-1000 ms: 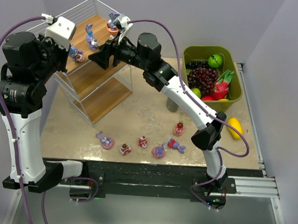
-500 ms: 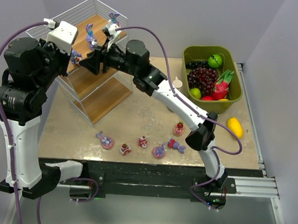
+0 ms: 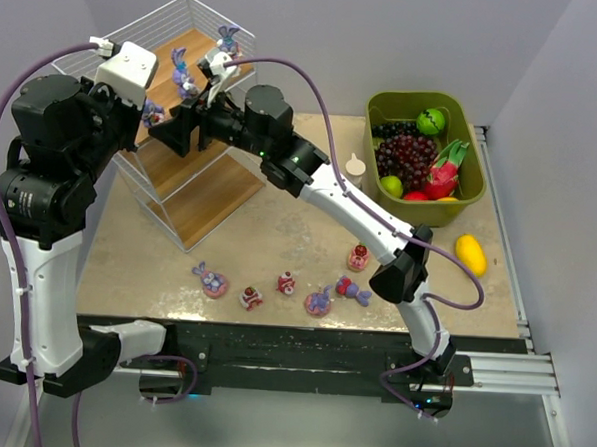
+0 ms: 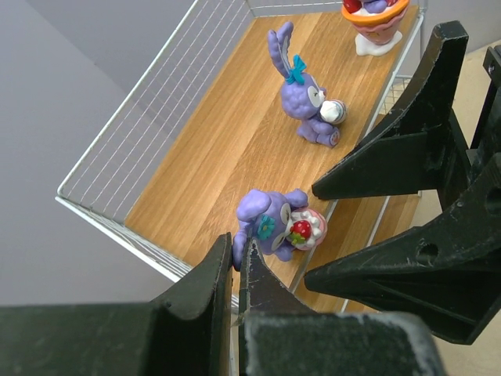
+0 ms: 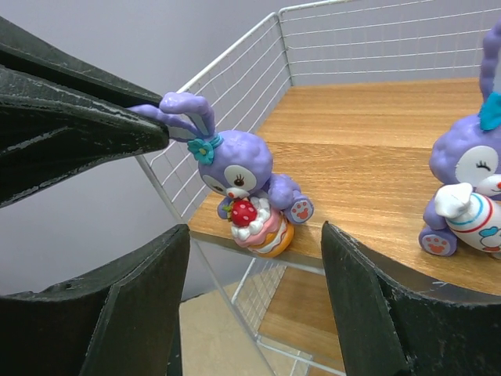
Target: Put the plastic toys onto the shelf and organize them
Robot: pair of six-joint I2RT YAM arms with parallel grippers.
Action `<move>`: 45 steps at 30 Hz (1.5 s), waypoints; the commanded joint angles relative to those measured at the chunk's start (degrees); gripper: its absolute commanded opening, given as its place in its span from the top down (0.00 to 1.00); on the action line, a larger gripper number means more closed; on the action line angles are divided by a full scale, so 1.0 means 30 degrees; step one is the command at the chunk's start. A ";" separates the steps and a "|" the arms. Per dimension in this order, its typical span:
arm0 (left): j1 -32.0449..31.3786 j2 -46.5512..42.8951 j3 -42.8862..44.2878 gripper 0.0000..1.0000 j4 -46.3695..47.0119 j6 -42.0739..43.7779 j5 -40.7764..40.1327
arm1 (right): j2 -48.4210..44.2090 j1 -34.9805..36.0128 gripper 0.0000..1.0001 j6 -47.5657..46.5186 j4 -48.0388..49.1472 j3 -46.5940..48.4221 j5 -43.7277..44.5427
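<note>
Beige tabletop (image 3: 277, 244), shelf (image 3: 205, 194), grey walls (image 3: 439, 31)

The shelf (image 4: 227, 141) is built of thin white-coated wire and smooth, satin wood-grain boards. The bunny (image 5: 243, 176) at the shelf's front edge is moulded in glossy purple plastic. The right gripper (image 5: 255, 235) is formed of matt, faintly rough black plastic.

All three views — no lettering, label, brand mark, numeral or sign is legible on the shelf (image 3: 204, 204), the plastic toys (image 4: 305, 102) or elsewhere.
</note>
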 commanded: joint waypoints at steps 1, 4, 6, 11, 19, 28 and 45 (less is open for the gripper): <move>-0.0169 0.0025 0.0185 0.99 0.0894 0.0076 -0.0069 | 0.0333 0.0050 0.28 -0.0557 0.1044 0.1005 0.0903; -0.0228 -0.0062 0.0185 0.98 0.0923 0.0105 0.0048 | 0.0450 0.0079 0.29 -0.0675 0.1133 0.1063 0.0933; -0.0257 -0.0092 0.0185 0.99 0.0923 0.0076 0.0107 | 0.0509 0.0108 0.29 -0.0705 0.1162 0.1122 0.0933; -0.0286 0.0025 0.0185 0.98 0.0982 -0.0041 0.0254 | 0.0597 0.0284 0.34 -0.0997 0.1162 0.1034 0.1225; -0.0286 0.0026 0.0244 0.99 0.1011 -0.0099 0.0283 | 0.0656 0.0577 0.53 -0.1115 0.1133 0.0976 0.1782; -0.0286 -0.0063 0.0243 0.95 0.1070 -0.0216 0.0313 | 0.0627 0.0782 0.68 -0.1027 0.1133 0.0976 0.2017; -0.0286 -0.0180 -0.0049 0.78 0.1041 -0.0421 0.0254 | 0.0480 0.0899 0.75 -0.0822 0.1162 0.0917 0.2105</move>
